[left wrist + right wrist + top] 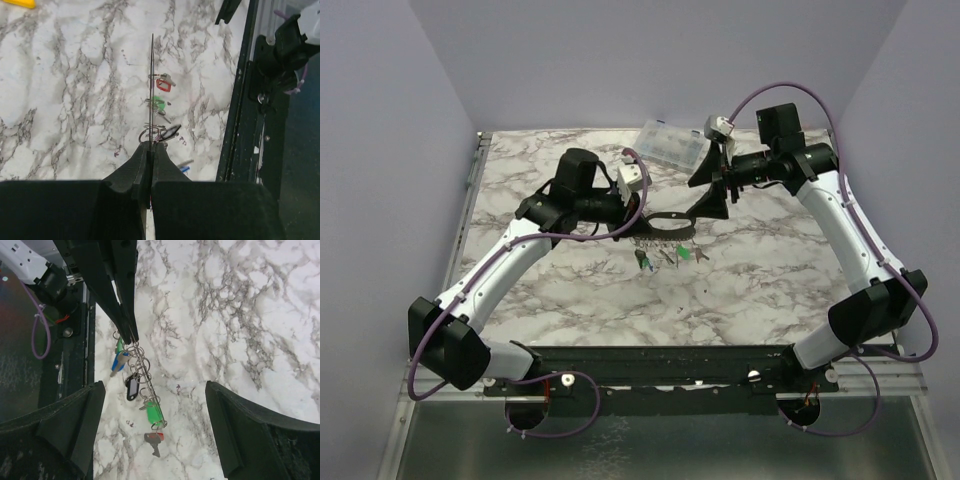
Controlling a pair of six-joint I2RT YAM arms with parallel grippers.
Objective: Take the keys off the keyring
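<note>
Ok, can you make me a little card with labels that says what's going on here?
left fingers: shut on the keyring
right fingers: wide open, holding nothing, either side of the keys
keys: green, blue, black and red, all on the keyring
keyring: seen edge-on as a thin line in the left wrist view
box: clear, at the far side of the table
job so far: no key off yet

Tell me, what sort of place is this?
Likely a robotics lab test booth: plain lavender walls enclose a marble-patterned table, with a left arm and right arm bolted at its near edge.
</note>
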